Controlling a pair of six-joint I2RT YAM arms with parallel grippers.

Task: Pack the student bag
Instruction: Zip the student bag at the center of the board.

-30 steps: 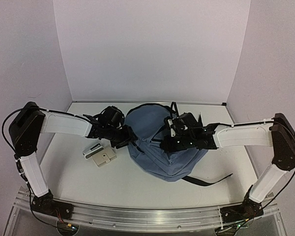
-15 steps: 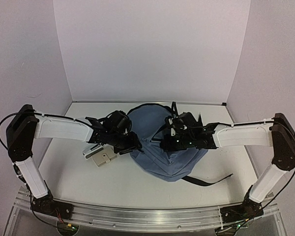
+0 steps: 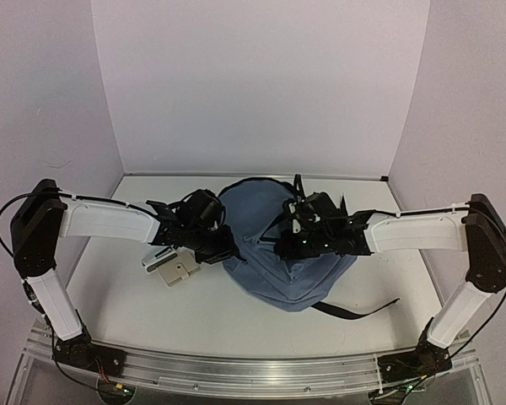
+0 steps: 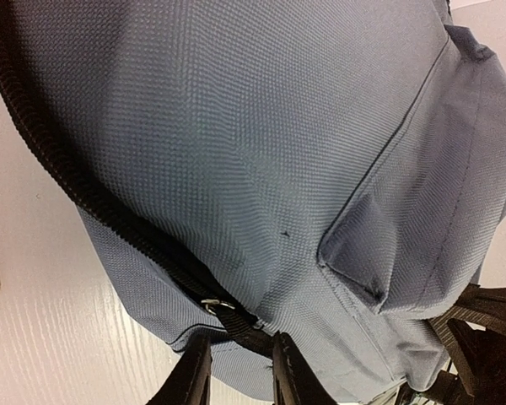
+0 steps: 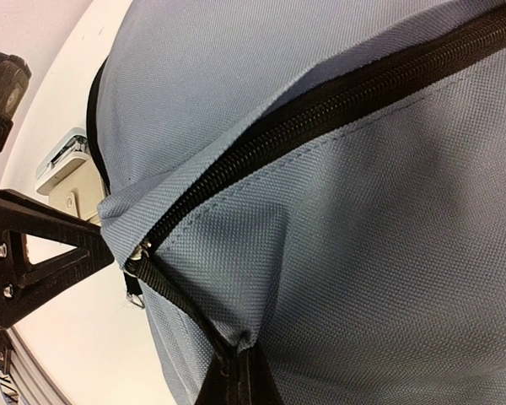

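Pale lilac walls (image 3: 261, 84) close in a white table (image 3: 118, 304), and one soft grey-blue fabric backpack (image 3: 261, 278) lies at its centre. It is the largest thing there. Its long axis runs roughly from twelve o'clock to six, with the black carry loop (image 3: 297, 183) at the twelve o'clock end. One loose black shoulder strap (image 3: 363, 310) trails off toward four o'clock.

The cloth is a fine woven weave. A stitched front pocket (image 4: 422, 194) faces up, and a thick black zipper (image 5: 337, 101) curves around the body.

Two arms reach in, one from nine o'clock and one from three. The left gripper (image 4: 240, 346) is at the bag's nine o'clock edge. Its two fingers (image 4: 194, 380) stand a little apart on either side of a short black webbing pull tab (image 4: 236, 322); whether they press on it cannot be told. The right gripper (image 5: 234, 367) is pressed together, pinching a black webbing zipper pull (image 5: 181, 299) at a fold of the fabric.

Two small things lie on the table just beside the bag at nine o'clock, touching each other: a flat beige block (image 3: 175, 272) and a small white-and-grey object (image 3: 156, 256)
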